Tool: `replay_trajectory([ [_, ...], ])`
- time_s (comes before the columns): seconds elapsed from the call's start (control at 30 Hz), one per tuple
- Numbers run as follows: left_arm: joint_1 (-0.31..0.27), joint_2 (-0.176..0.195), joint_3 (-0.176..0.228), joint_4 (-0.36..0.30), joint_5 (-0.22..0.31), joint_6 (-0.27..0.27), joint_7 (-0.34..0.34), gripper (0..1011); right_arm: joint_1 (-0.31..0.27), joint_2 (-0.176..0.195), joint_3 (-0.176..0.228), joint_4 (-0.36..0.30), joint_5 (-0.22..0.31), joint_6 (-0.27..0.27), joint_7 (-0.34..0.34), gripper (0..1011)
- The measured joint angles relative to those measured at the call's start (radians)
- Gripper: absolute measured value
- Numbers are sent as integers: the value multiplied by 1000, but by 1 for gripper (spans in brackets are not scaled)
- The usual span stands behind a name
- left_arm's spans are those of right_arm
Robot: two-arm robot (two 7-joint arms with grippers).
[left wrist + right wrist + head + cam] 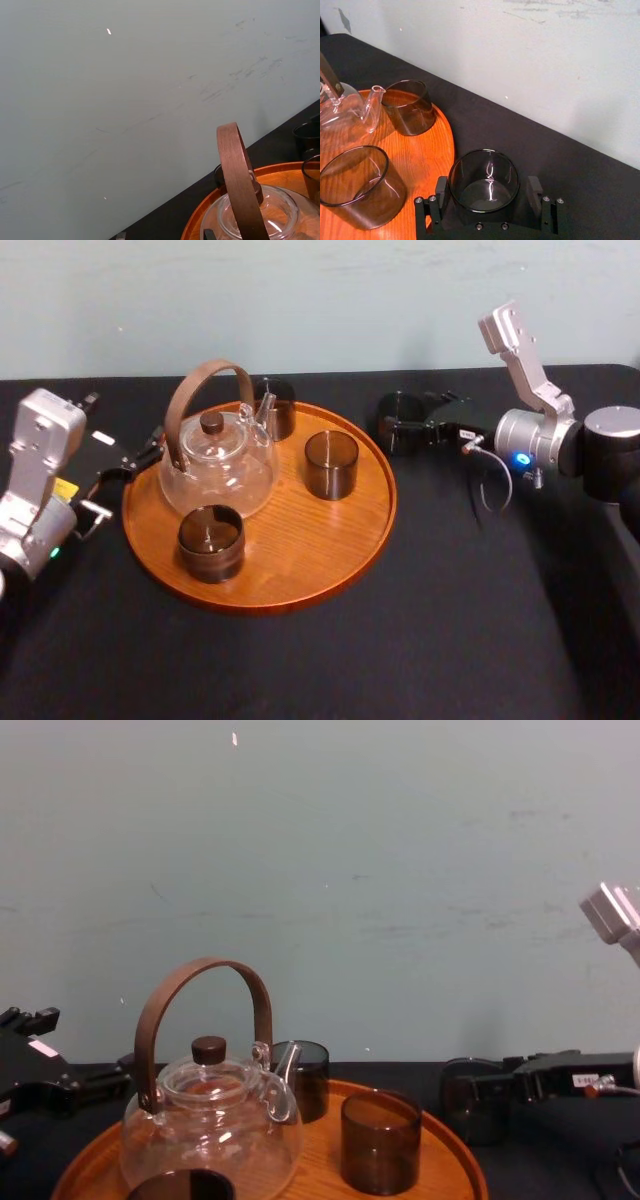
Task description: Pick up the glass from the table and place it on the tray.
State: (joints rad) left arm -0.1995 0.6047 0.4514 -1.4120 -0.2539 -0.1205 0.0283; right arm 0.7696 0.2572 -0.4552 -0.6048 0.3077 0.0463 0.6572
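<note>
the glass (398, 420) is a short, straight-walled tumbler of smoky dark glass, see-through, with bright glints on its inner wall and base. it stands upright on the black table (450, 620), just beside the right edge of the tray (300, 575) and outside its rim. the right gripper (487, 192) reaches in from the right and brackets the glass. its jaws are spread wide, one black finger (441, 192) close against the wall and a thin gap at the other.

on the round orange-brown tray stand a clear teapot (215, 465) with a brown hoop handle and three more dark tumblers: one at the far side (274, 405), one to the right (331, 464), one near (211, 542).

the left gripper (135, 462) hovers by the tray's left rim; it is open.
</note>
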Motion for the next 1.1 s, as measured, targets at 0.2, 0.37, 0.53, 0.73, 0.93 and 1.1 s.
replay_trajectory([
  [0.2, 0, 0, 0, 0, 0, 0, 0, 1001, 12, -9, 8, 23, -8, -9, 6, 1002],
  [0.37, 0, 0, 0, 0, 0, 0, 0, 1002, 17, -17, 13, 36, -16, -13, 12, 1002],
  [0.53, 0, 0, 0, 0, 0, 0, 0, 1001, 18, -24, 14, 43, -24, -15, 17, 1002],
  [0.73, 0, 0, 0, 0, 0, 0, 0, 1002, 22, -32, 17, 59, -34, -17, 21, 1002],
  [0.93, 0, 0, 0, 0, 0, 0, 0, 1001, 26, -38, 21, 69, -42, -18, 21, 1002],
  [1.1, 0, 0, 0, 0, 0, 0, 0, 1001, 25, -39, 23, 66, -49, -21, 12, 1002],
])
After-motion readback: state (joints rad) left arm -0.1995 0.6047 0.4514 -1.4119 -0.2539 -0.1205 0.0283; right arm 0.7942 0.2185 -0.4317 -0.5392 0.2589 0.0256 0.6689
